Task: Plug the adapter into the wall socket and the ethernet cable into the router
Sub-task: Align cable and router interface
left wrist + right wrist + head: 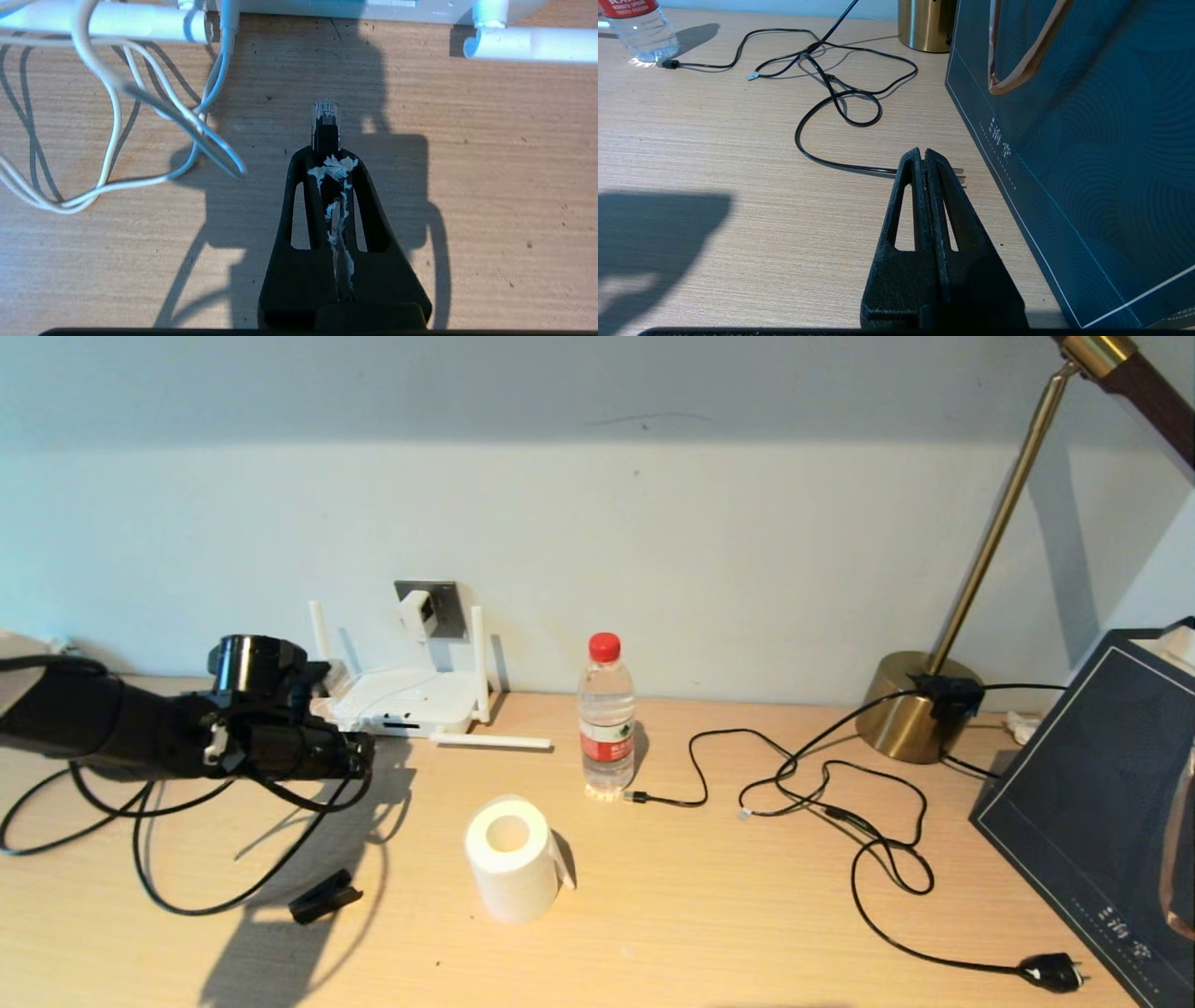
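My left gripper (362, 749) hovers low over the table just in front of the router (403, 703). It is shut on the ethernet cable's plug (325, 116), whose clear tip sticks out past the fingertips (299, 163) toward the router's front edge (327, 6), a short gap away. The rest of the ethernet cable (201, 914) loops over the table's left side. The white adapter (417, 614) sits on the wall socket (446, 607), its thin white cord (110, 116) running down to the router. My right gripper (923, 151) is shut and empty, low over the table's right side.
Two router antennas (530, 44) lie flat on the table. A water bottle (606, 714) and a paper roll (511, 859) stand mid-table. A thin black cord with a two-pin plug (1050, 973), a brass lamp (920, 705) and a dark blue bag (1102, 821) are on the right. A black clip (324, 896) lies front left.
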### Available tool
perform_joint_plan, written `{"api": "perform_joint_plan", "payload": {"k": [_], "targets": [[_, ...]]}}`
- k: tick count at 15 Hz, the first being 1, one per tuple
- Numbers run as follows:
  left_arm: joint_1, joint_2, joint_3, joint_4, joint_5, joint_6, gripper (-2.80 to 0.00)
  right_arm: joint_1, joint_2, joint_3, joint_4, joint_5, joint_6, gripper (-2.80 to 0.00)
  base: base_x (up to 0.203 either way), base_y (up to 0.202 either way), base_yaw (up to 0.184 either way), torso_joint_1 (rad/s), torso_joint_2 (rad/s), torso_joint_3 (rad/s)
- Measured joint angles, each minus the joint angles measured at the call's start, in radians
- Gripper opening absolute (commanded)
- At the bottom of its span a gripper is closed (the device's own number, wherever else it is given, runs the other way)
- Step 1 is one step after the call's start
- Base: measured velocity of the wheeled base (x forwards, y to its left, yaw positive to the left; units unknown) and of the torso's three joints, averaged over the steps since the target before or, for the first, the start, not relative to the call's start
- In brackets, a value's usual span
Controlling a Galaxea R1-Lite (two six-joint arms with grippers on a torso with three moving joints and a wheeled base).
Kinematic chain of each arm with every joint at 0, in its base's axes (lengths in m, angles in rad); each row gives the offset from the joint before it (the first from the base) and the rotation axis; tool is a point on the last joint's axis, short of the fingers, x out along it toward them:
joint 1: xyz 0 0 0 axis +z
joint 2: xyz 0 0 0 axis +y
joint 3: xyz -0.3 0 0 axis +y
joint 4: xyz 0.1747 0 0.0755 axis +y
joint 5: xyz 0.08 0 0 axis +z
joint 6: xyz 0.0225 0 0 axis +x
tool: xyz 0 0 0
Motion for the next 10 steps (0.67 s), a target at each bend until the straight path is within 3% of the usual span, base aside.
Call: {"api": "perform_joint_plan", "payload": {"k": [10], "targets": [[0.001, 0.055, -0.067, -0.008, -0.001, 0.001, -2.80, 0.000, 0.000, 0.000, 0.000, 0.000, 0.000, -2.80, 0.000, 0.000, 0.000, 0.000, 0.00, 0.000]]}}
